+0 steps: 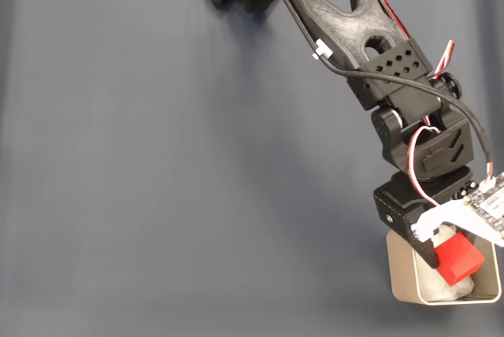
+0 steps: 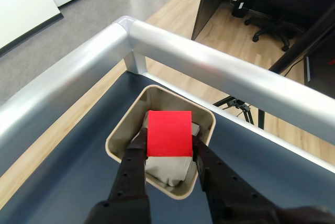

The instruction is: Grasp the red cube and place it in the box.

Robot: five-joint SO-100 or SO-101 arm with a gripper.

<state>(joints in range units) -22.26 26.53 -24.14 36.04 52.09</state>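
Dark blue matting covers the desk (image 1: 157, 179). Near its bottom right corner in the fixed view, the gripper (image 2: 168, 148) pinches the red cube (image 2: 168, 133) by opposite flat faces, directly above the box (image 2: 119, 139). Rigid, light and smooth, it probably needs steady side pressure.

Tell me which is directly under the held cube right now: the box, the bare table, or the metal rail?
The box. In the wrist view the red cube, clamped in the hand, hangs over its paper-lined inside; the metal rail lies beyond it.
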